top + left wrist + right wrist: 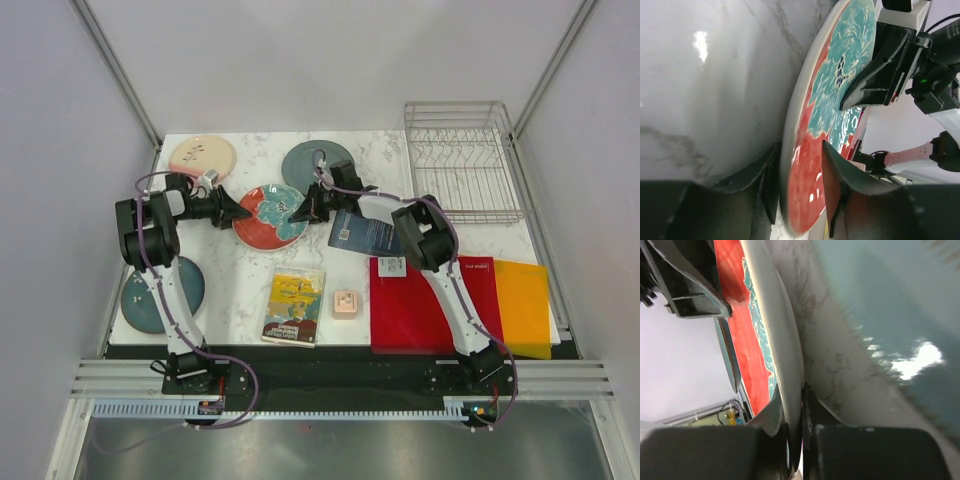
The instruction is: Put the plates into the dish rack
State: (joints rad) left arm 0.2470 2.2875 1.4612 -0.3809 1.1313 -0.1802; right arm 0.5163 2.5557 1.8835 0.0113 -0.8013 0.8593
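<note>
The red plate with the teal floral pattern (270,218) sits mid-table, held at its right side. My left gripper (238,210) is opening around its left rim; in the left wrist view the fingers (832,170) straddle the plate (810,190). My right gripper (300,212) is shut tight on the right rim (785,340). The grey-green plate (305,165) lies behind, also in the right wrist view (890,300). The cream-and-pink plate (202,156) is at the back left. The dark teal plate (150,300) is at the front left. The dish rack (465,213) stands at the back right.
A dark blue book (366,235) lies just right of the red plate, and a yellow-covered book (294,305) lies in front. A small pink block (346,302) sits beside a red mat (430,305) and an orange sheet (522,305).
</note>
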